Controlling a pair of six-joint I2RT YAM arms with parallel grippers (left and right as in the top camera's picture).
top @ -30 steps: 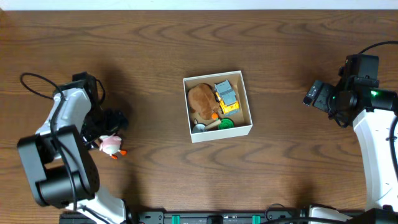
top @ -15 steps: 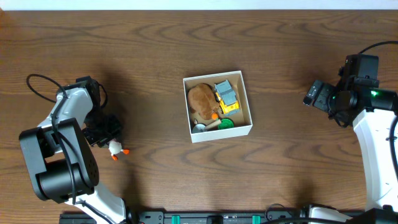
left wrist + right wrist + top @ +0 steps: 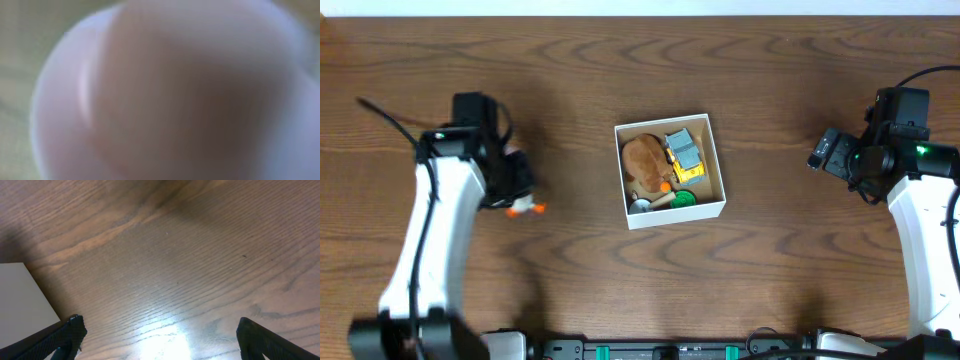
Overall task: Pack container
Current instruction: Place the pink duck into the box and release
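The container (image 3: 676, 213), a square white box with a brown inside, stands mid-table in the overhead view. In it lie a brown plush (image 3: 641, 160), a yellow and grey toy vehicle (image 3: 684, 154) and a green piece (image 3: 683, 198). Left of it, my left gripper (image 3: 517, 185) is shut on a small white and pink toy with orange feet (image 3: 526, 207). That toy (image 3: 165, 90) fills the left wrist view as a blur and hides the fingers. My right gripper (image 3: 823, 151) hangs open at the far right over bare wood, nothing between its fingers (image 3: 160, 340).
The table is dark wood, and a pale strip runs along its far edge (image 3: 640, 6). A white flat surface (image 3: 22, 300) shows at the left edge of the right wrist view. A black cable (image 3: 382, 116) trails from the left arm.
My left gripper closed on the small white and pink toy and has carried it up and to the right, toward the container. The right arm has not moved.
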